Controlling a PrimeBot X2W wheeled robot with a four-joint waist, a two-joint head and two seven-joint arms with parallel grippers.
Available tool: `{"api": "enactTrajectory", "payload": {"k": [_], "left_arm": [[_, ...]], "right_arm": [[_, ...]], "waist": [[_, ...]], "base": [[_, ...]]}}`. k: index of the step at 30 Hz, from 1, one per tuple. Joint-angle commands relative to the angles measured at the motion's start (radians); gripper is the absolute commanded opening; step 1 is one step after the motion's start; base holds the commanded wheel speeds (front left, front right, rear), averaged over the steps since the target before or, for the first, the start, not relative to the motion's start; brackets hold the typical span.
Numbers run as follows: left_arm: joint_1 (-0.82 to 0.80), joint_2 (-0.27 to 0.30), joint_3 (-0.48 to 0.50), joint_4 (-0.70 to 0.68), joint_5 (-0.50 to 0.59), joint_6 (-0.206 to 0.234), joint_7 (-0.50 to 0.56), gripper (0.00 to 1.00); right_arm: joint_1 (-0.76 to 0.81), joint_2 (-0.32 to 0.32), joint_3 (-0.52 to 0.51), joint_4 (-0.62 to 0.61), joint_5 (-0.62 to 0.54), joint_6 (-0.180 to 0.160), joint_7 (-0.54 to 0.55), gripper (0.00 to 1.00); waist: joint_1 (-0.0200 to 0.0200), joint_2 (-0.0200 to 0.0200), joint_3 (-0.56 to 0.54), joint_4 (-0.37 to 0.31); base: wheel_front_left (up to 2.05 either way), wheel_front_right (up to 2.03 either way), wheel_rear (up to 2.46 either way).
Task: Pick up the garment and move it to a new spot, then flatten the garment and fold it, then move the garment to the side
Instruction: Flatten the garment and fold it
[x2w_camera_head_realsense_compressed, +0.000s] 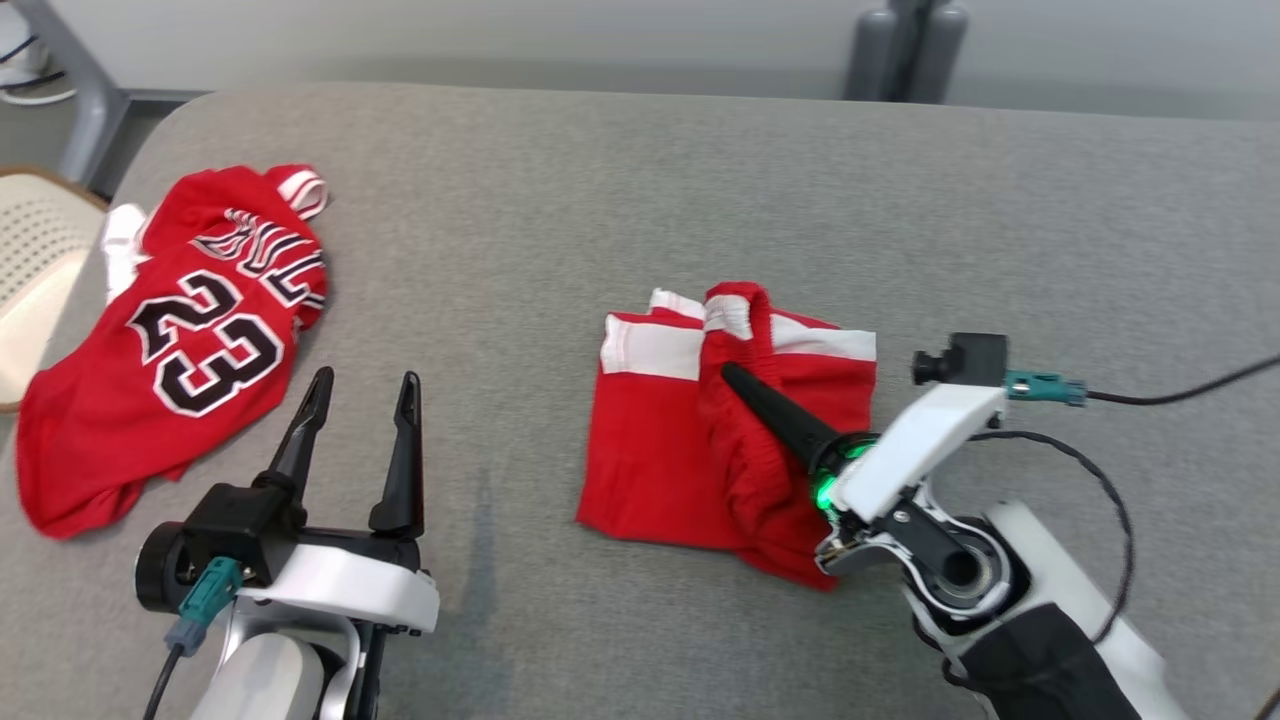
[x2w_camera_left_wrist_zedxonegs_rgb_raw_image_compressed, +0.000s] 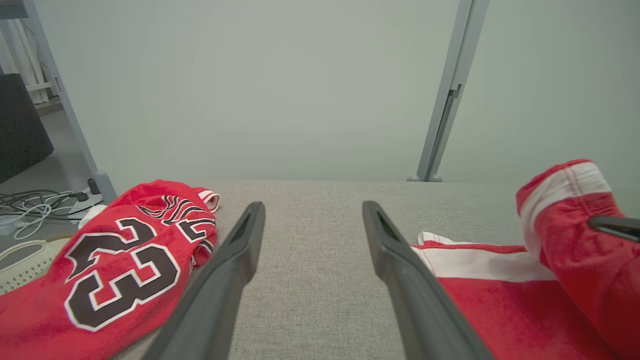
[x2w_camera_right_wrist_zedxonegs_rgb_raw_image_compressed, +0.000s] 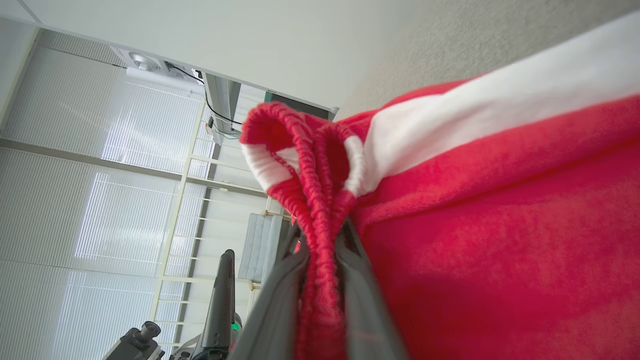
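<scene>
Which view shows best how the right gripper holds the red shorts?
Right wrist view: the right gripper pinches the red shorts by the waistband. Head view: one finger over them. Left wrist view: a raised fold.

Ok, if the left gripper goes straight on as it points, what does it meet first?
Likely nothing: the left gripper points along bare table between jersey and shorts. Free to the far edge, though its height above the table is unclear.

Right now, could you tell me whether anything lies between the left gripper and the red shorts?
Nothing visible does: only bare grey surface separates the open left gripper from the red shorts. The jersey lies on its other side.
</scene>
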Motion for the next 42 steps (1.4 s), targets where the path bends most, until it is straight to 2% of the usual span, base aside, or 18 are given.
{"api": "enactTrajectory", "payload": {"k": [1, 7, 12, 14, 15, 18, 21, 24, 27, 29, 33, 37, 42], "left_arm": [[-0.022, -0.005, -0.004, 0.014, -0.002, -0.01, -0.008, 1.0], [-0.048, -0.034, -0.023, 0.043, 0.008, -0.028, -0.013, 1.0], [-0.053, -0.048, -0.021, 0.056, 0.012, -0.035, -0.016, 1.0], [-0.053, -0.051, -0.012, 0.062, 0.013, -0.038, -0.017, 1.0], [-0.052, -0.051, -0.008, 0.065, 0.015, -0.039, -0.017, 1.0], [-0.051, -0.05, 0.001, 0.069, 0.021, -0.043, -0.018, 1.0], [-0.047, -0.045, 0.01, 0.068, 0.032, -0.045, -0.017, 1.0], [-0.044, -0.042, 0.018, 0.069, 0.039, -0.046, -0.017, 1.0], [-0.037, -0.039, 0.028, 0.071, 0.042, -0.045, -0.017, 1.0], [-0.029, -0.033, 0.037, 0.074, 0.042, -0.043, -0.018, 1.0], [-0.016, -0.023, 0.054, 0.073, 0.035, -0.036, -0.017, 1.0], [0.002, -0.011, 0.073, 0.068, 0.026, -0.029, -0.017, 1.0], [0.029, 0.003, 0.094, 0.057, 0.015, -0.018, -0.018, 1.0]], "right_arm": [[-0.054, -0.005, 0.064, 0.063, 0.022, 0.001, -0.044, 0.0], [-0.172, -0.005, 0.199, 0.243, 0.057, 0.001, -0.172, 0.0], [-0.22, -0.006, 0.255, 0.32, 0.079, 0.001, -0.239, 0.0], [-0.248, -0.005, 0.295, 0.353, 0.076, 0.001, -0.283, 0.61], [-0.254, -0.005, 0.306, 0.358, 0.075, 0.001, -0.299, 1.0], [-0.269, -0.005, 0.341, 0.357, 0.049, 0.001, -0.358, 1.0], [-0.293, -0.011, 0.374, 0.362, -0.028, 0.001, -0.441, 1.0], [-0.304, -0.041, 0.393, 0.353, -0.118, 0.001, -0.522, 1.0], [-0.308, -0.08, 0.373, 0.337, -0.22, 0.001, -0.558, 1.0], [-0.289, -0.103, 0.315, 0.307, -0.293, 0.001, -0.563, 1.0], [-0.187, -0.136, 0.125, 0.211, -0.457, 0.001, -0.562, 1.0], [-0.069, -0.139, -0.037, 0.129, -0.589, 0.001, -0.562, 1.0], [0.075, -0.13, -0.179, 0.036, -0.72, 0.001, -0.562, 1.0]], "waist": [[0.0, -0.0001, 0.008, 0.042], [0.0, -0.0001, 0.024, 0.105], [0.0, -0.0001, 0.031, 0.116], [0.0, -0.0001, 0.036, 0.111], [0.0, -0.0001, 0.037, 0.106], [0.0, -0.0001, 0.037, 0.09], [0.0, -0.0001, 0.035, 0.069], [0.0, -0.0001, 0.031, 0.045], [0.0, -0.0001, 0.023, 0.019], [0.0, -0.0001, 0.016, -0.001], [0.0, -0.0001, 0.001, -0.039], [0.0, -0.0001, -0.016, -0.072], [0.0, -0.0001, -0.034, -0.101]], "base": [[0.0, 0.0, 0.0], [0.0, 0.0, 0.0], [0.0, 0.0, 0.0], [0.0, 0.0, 0.0], [0.0, 0.0, 0.0], [0.0, 0.0, 0.0], [0.0, 0.0, 0.0], [0.0, 0.0, 0.0], [0.0, 0.0, 0.0], [0.0, 0.0, 0.0], [0.0, 0.0, 0.0], [0.0, 0.0, 0.0], [0.0, 0.0, 0.0]]}}
